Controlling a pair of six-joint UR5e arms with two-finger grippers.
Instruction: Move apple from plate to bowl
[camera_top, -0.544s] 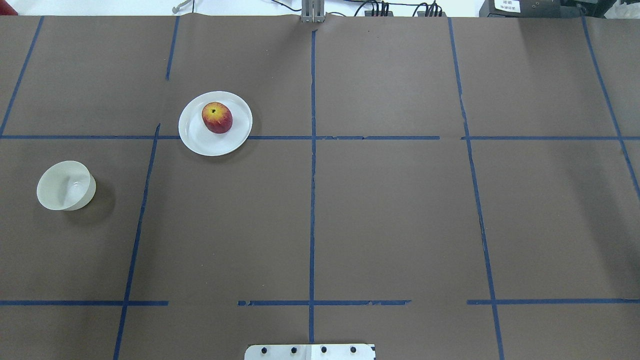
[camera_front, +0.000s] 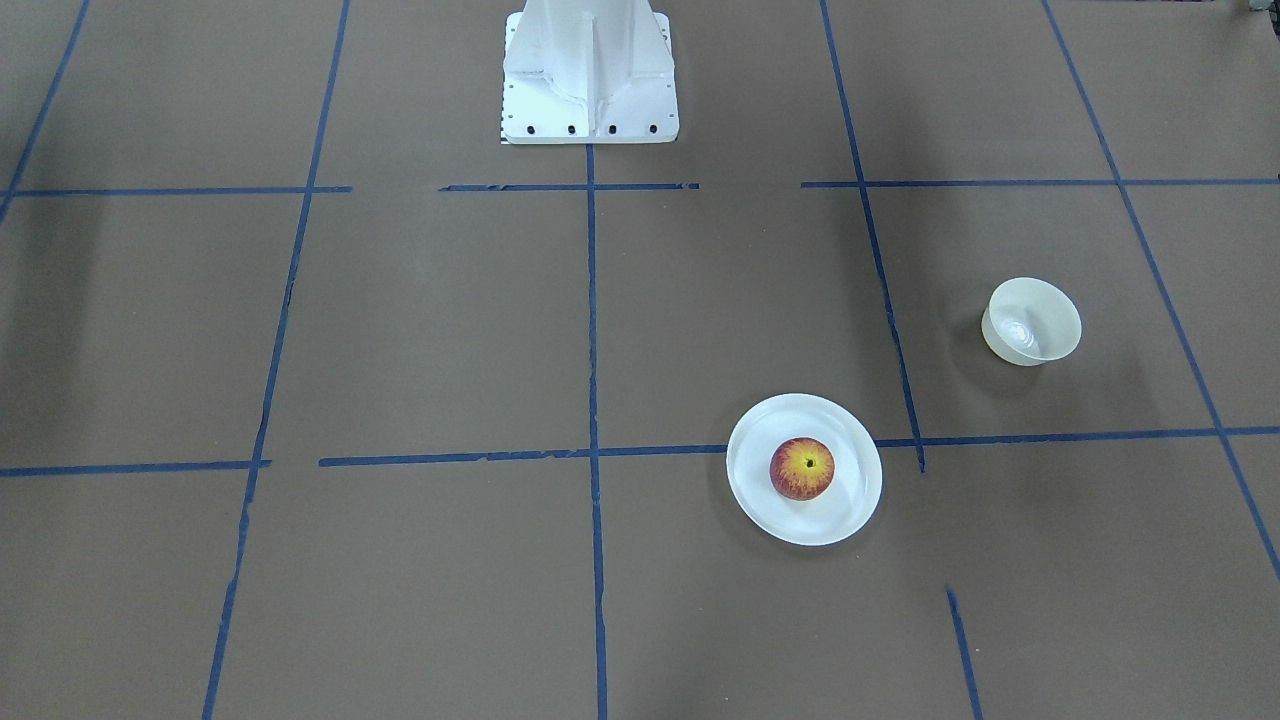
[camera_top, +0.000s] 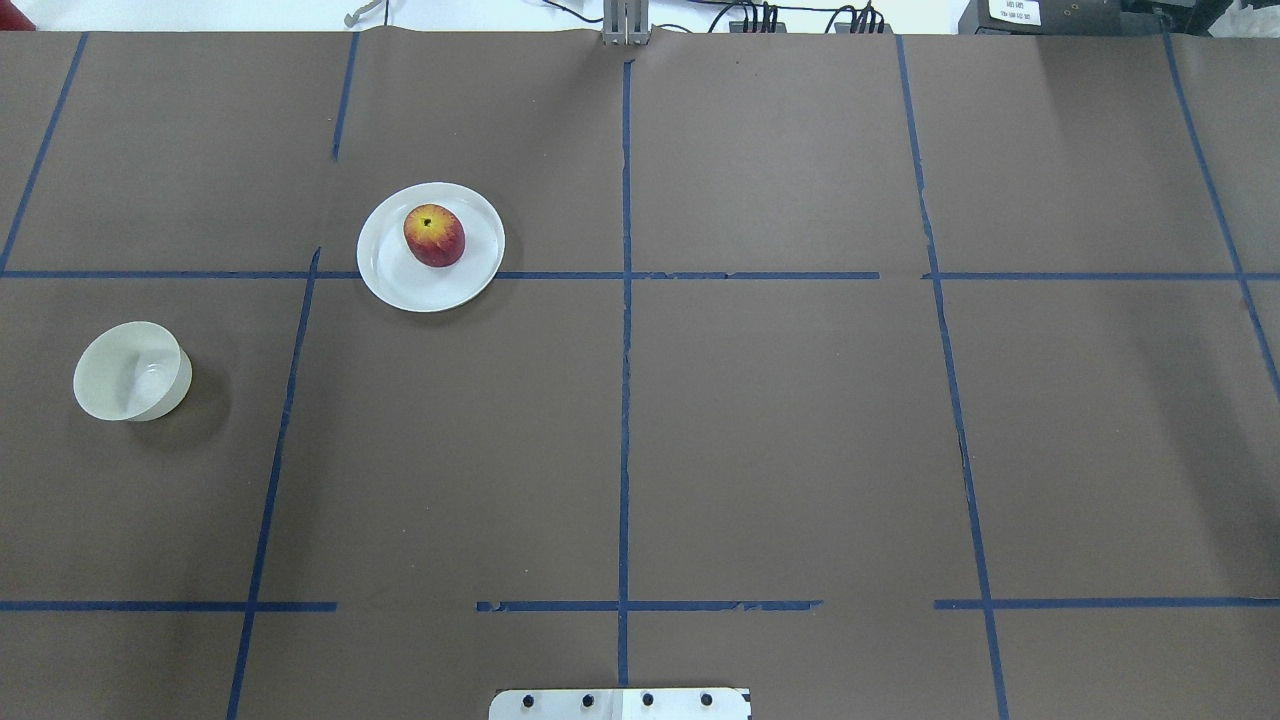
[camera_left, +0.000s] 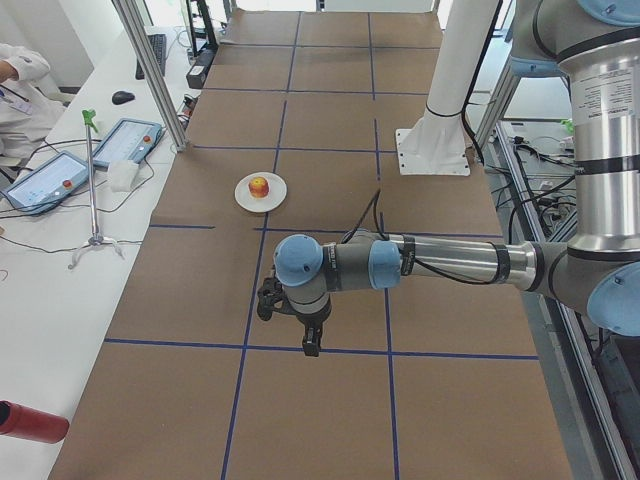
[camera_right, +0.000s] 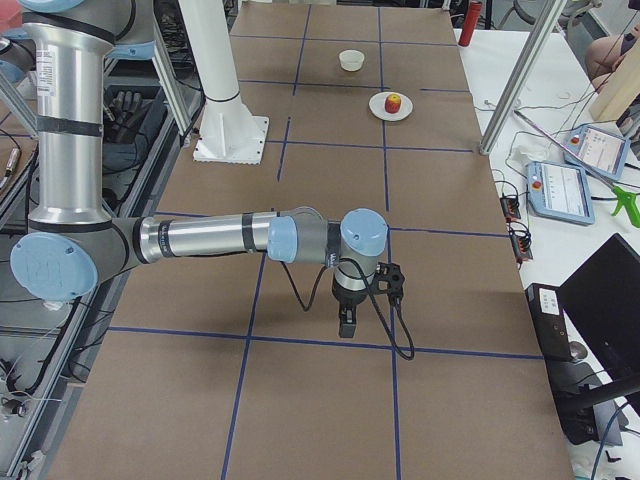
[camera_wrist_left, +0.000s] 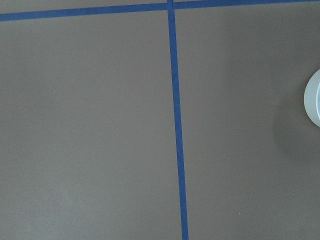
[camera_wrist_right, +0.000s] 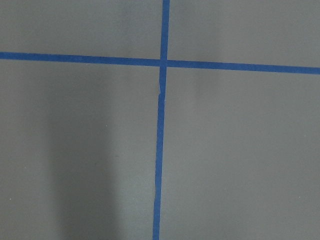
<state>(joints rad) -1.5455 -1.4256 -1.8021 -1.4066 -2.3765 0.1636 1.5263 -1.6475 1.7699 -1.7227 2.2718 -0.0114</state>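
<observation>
The red and yellow apple (camera_top: 434, 235) lies on the white plate (camera_top: 400, 288) in the far left part of the table. It shows on the plate (camera_front: 852, 500) in the front-facing view too, apple (camera_front: 801, 468) stem up. The cream bowl (camera_top: 130, 370) stands empty, nearer and further left, apart from the plate; it also shows in the front-facing view (camera_front: 1032, 320). My left gripper (camera_left: 311, 345) and right gripper (camera_right: 346, 325) show only in the side views, hanging above the table's ends, far from the apple. I cannot tell whether they are open or shut. A pale curved rim (camera_wrist_left: 314, 97) sits at the left wrist view's right edge.
The table is brown paper with blue tape lines. My white base column (camera_front: 590, 80) stands at the near middle edge. Operators' tablets (camera_left: 45, 180) and a thin stand (camera_left: 92, 180) sit on the desk beyond the far edge.
</observation>
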